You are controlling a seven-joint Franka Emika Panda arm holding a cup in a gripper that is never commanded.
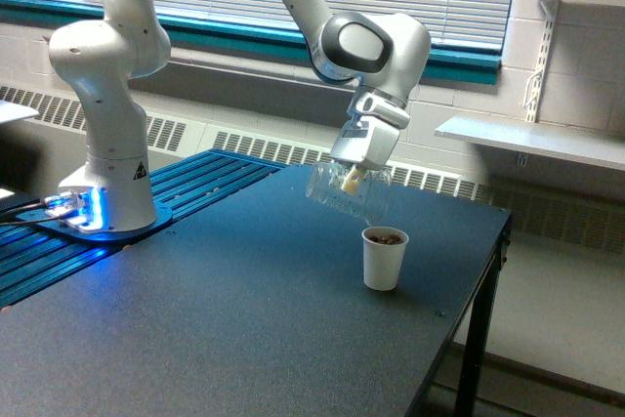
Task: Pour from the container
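The container [349, 192], a small clear plastic cup, hangs tilted well past level above the table, its mouth pointing down toward the exterior view's right. It looks empty now. My gripper [353, 180] is shut on it from above. Just below and to the right stands a white paper cup [384, 258], upright on the dark table [244, 310], with brown granular matter filling its top.
The arm's white base [107, 183] stands at the exterior view's left on a blue ridged plate [186, 187]. The table's right edge [488, 271] drops off close to the white cup. A wall shelf [537, 139] sits behind to the right.
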